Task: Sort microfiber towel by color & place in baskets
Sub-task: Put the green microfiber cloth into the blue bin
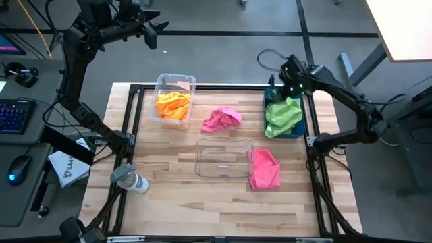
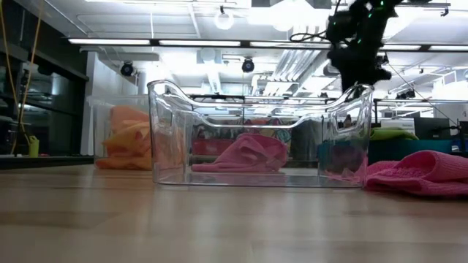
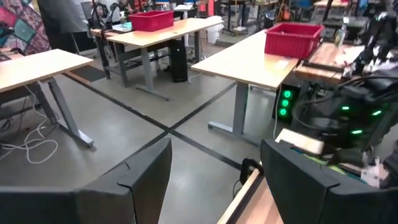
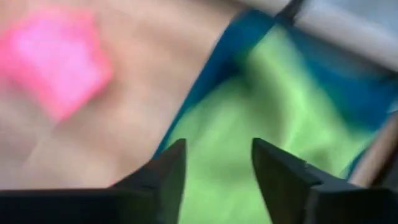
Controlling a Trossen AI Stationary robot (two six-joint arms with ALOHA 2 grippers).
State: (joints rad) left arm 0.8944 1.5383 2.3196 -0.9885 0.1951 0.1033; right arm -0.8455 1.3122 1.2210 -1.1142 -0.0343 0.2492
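Lime green towels [image 1: 283,116] lie heaped in the blue basket [image 1: 273,98] at the table's right, one corner drooping over its near rim. Orange towels [image 1: 173,104] fill the clear basket [image 1: 174,98] at far left. An empty clear basket [image 1: 223,158] stands in the middle. One pink towel [image 1: 222,119] lies on the table between the far baskets, another [image 1: 264,169] right of the middle basket. My right gripper [image 4: 214,163] is open, above the blue basket's far end, over the green cloth [image 4: 249,124]. My left gripper [image 3: 214,180] is open, raised beyond the table's far left corner.
A clear plastic bottle [image 1: 131,181] lies at the table's left edge. A white printed bag [image 1: 69,167] sits off the table on the left, beside a keyboard and mouse. Bare wood spans the near half of the table [image 1: 216,216].
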